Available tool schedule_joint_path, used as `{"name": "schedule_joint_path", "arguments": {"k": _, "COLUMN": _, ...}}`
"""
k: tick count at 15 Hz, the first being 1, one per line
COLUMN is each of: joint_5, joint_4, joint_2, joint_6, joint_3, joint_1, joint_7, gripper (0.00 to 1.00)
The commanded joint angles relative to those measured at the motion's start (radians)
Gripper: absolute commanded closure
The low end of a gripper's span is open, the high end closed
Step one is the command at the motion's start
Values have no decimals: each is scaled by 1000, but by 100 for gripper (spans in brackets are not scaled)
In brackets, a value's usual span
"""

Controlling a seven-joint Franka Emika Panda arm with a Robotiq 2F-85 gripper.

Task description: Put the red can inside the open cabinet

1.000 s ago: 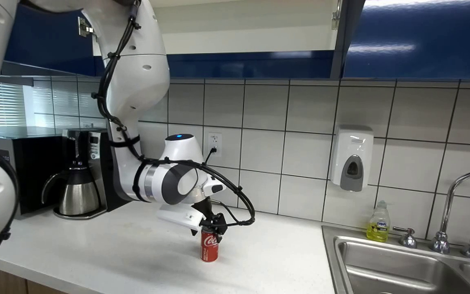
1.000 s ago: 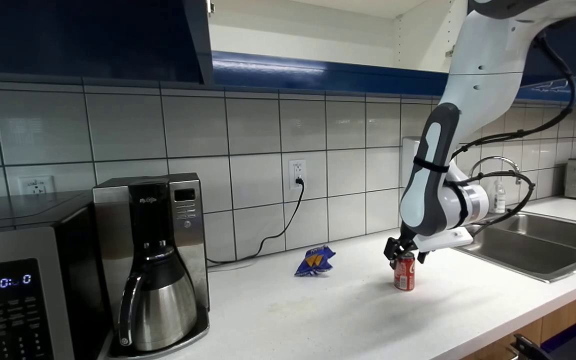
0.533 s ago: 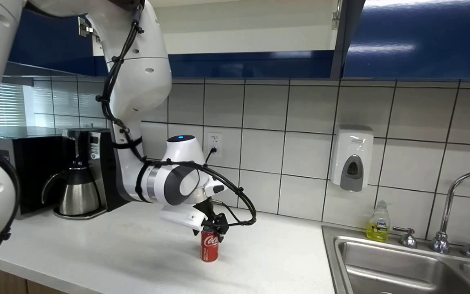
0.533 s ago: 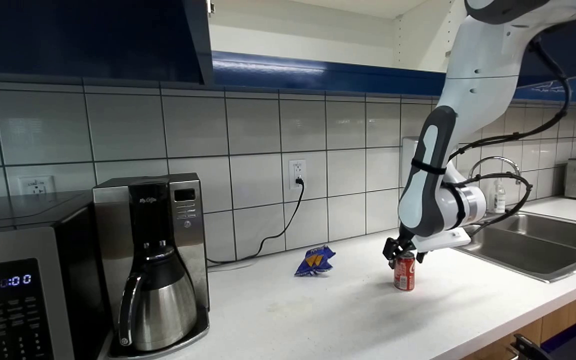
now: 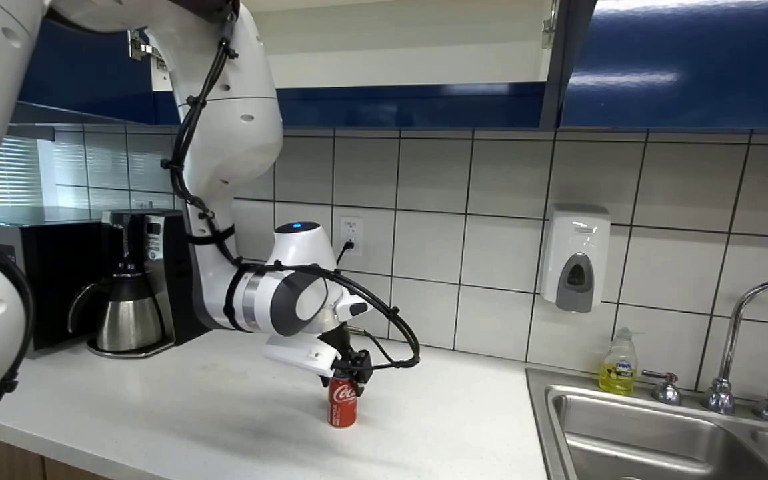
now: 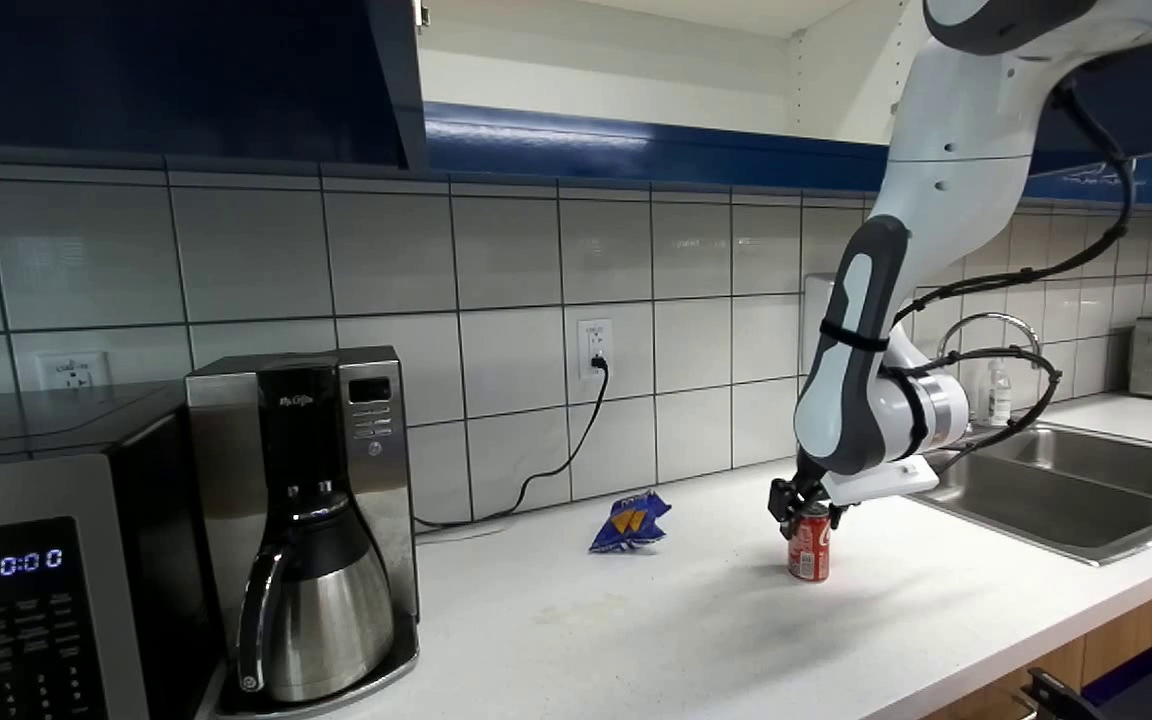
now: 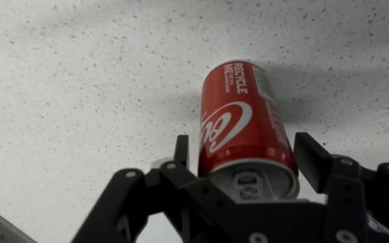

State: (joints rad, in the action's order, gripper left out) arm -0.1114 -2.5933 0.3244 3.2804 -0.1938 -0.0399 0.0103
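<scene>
On speckled white countertop (image 5: 191, 400) left of steel sink (image 5: 545, 427): small red cylindrical can (image 7: 241, 121), upright between the parted jaws of the black gripper (image 7: 244, 152), presumably straddled for lifting into the open blue-and-cream cabinet (image 6: 606, 75).

- Coffee maker (image 6: 301, 435) beside the microwave (image 6: 46, 545)
- Blue bag (image 6: 630, 523) on the desk (image 6: 536, 650)
- Soap bottle (image 5: 618, 368) by the sink (image 5: 539, 393)
- Dispenser (image 5: 576, 233) on the wall (image 5: 431, 247)
- Plug (image 6: 599, 363) in the outlet (image 6: 593, 335)
</scene>
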Motion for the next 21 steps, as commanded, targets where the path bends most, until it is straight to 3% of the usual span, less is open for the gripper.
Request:
{"name": "schedule_joint_path", "arguments": {"k": 1, "joint_5": 24, "joint_4": 11, "joint_2": 14, "joint_6": 18, "joint_3": 13, "joint_1": -7, "joint_7": -36, "gripper": 51}}
{"name": "schedule_joint_path", "arguments": {"k": 3, "joint_5": 24, "joint_4": 12, "joint_2": 15, "joint_6": 19, "joint_3": 16, "joint_1": -7, "joint_7": -35, "gripper": 61}}
{"name": "schedule_joint_path", "arguments": {"k": 16, "joint_5": 38, "joint_4": 34, "joint_2": -55, "joint_6": -64, "joint_3": 10, "joint_1": 12, "joint_7": -28, "gripper": 61}}
{"name": "schedule_joint_path", "arguments": {"k": 21, "joint_5": 9, "joint_4": 51, "joint_2": -110, "joint_6": -142, "joint_3": -25, "joint_1": 51, "joint_7": 0, "gripper": 61}}
